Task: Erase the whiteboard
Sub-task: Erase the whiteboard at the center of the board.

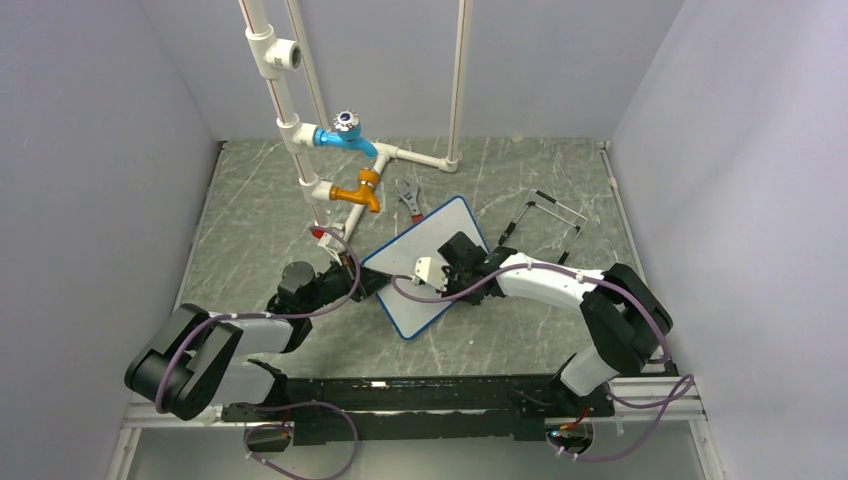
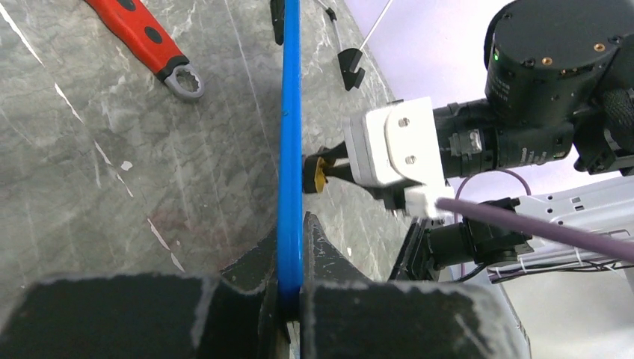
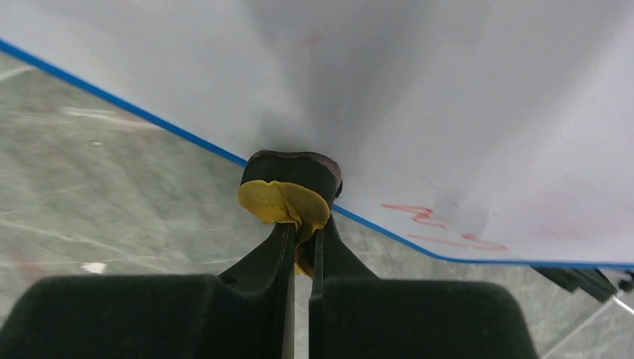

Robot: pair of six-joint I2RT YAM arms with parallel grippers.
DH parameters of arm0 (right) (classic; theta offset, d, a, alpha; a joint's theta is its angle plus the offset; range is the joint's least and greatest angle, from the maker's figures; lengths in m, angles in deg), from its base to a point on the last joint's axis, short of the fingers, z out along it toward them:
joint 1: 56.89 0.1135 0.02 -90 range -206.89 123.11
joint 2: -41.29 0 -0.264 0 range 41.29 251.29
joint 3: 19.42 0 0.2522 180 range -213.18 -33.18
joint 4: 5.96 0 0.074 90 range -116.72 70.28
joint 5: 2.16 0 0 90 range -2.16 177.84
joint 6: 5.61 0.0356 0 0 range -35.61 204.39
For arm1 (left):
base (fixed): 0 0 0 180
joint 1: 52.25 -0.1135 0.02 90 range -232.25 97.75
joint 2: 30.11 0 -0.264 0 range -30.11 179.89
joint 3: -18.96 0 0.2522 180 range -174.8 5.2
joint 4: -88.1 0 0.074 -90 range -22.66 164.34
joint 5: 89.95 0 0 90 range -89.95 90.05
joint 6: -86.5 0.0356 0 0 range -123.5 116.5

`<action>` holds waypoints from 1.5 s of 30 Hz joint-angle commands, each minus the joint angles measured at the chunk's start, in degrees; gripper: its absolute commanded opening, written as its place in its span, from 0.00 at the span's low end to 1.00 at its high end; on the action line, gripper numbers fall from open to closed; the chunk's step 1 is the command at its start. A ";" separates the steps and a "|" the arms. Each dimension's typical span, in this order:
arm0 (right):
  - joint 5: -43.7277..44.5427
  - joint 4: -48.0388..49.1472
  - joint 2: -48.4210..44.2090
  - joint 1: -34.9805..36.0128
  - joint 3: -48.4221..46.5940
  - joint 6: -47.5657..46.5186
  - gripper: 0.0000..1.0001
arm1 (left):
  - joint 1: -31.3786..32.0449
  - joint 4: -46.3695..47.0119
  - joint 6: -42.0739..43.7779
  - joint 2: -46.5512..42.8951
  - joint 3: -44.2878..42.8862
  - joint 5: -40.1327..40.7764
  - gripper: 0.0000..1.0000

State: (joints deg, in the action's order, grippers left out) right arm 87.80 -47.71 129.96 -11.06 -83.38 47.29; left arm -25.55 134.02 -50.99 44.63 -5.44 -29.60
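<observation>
Near the middle of the grey marbled surface [image 1: 260, 220], the whiteboard [image 1: 425, 265] is being gripped by its blue frame [image 2: 290, 112] in the clenched left hand [image 2: 290, 243]. A yellow-and-black eraser pad [image 3: 288, 191] is being pinched in the right hand [image 3: 299, 239] and held against the white face, near faint red marks [image 3: 441, 224].

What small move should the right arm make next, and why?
Probably slide the eraser in the right end effector sideways along the whiteboard toward the faint red marks showing near its blue edge. The left end effector is clamped on the board, which should steady it.
</observation>
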 commanded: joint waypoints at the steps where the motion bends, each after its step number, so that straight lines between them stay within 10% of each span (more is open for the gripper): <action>1: 8.59 6.45 0.24 -1.97 -0.87 1.77 0.00 | 1.26 7.47 -5.03 -0.49 -2.14 -8.17 0.00; 16: -6.04 2.36 -0.20 1.90 -2.02 1.40 0.00 | 1.30 7.62 -5.25 -0.76 -1.91 -7.81 0.00; 33: 6.19 10.83 -2.56 -6.71 -1.45 9.55 0.00 | 1.38 10.29 -6.45 1.42 -2.06 -8.28 0.00; 45: -9.87 -1.27 -2.34 -0.39 -2.19 -2.04 0.00 | 1.41 7.37 -5.18 -0.51 -2.10 -8.08 0.00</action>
State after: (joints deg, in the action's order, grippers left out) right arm 87.04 -45.11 126.92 -15.59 -84.67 49.91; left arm -25.53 134.41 -54.20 45.96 -5.44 -30.06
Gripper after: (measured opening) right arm 0.065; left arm 0.068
